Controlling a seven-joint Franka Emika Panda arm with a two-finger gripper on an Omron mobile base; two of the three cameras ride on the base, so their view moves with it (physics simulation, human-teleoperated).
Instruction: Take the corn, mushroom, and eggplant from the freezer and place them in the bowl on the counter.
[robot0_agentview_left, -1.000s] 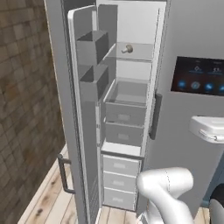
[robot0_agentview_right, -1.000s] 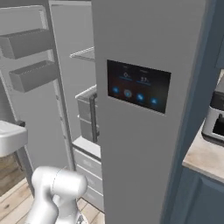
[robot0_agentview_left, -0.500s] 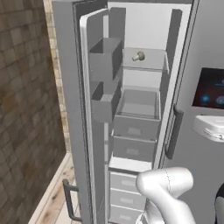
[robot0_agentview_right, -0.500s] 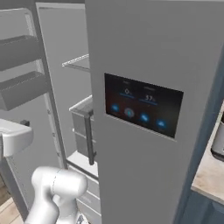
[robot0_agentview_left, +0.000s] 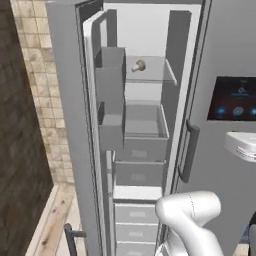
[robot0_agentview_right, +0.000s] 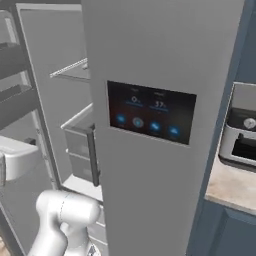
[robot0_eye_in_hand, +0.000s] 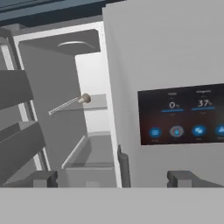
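The freezer (robot0_agentview_left: 150, 125) stands open, its narrow door (robot0_agentview_left: 75, 125) swung out to the left with grey bins on it. The mushroom (robot0_agentview_left: 139, 65), a tiny tan lump, sits on the upper inner shelf, also seen as the mushroom (robot0_eye_in_hand: 84, 99) in the hand view. My gripper (robot0_eye_in_hand: 113, 179) is open and empty, well short of the freezer (robot0_eye_in_hand: 52, 113) and facing its opening and the neighbouring door. A strip of the beige counter (robot0_agentview_right: 225, 185) shows at the right. The corn, the eggplant and the bowl are out of view.
The shut fridge door with a dark touch panel (robot0_agentview_left: 235, 97) and a dark vertical handle (robot0_agentview_left: 187, 150) stands right of the opening. Grey bins and drawers (robot0_agentview_left: 137, 220) fill the lower freezer. A steel appliance (robot0_agentview_right: 242, 137) sits on the counter. A brick wall (robot0_agentview_left: 20, 150) is at left.
The whole picture has grown and shifted: the base has driven closer to the freezer. The mushroom stays on its shelf and the gripper stays open.
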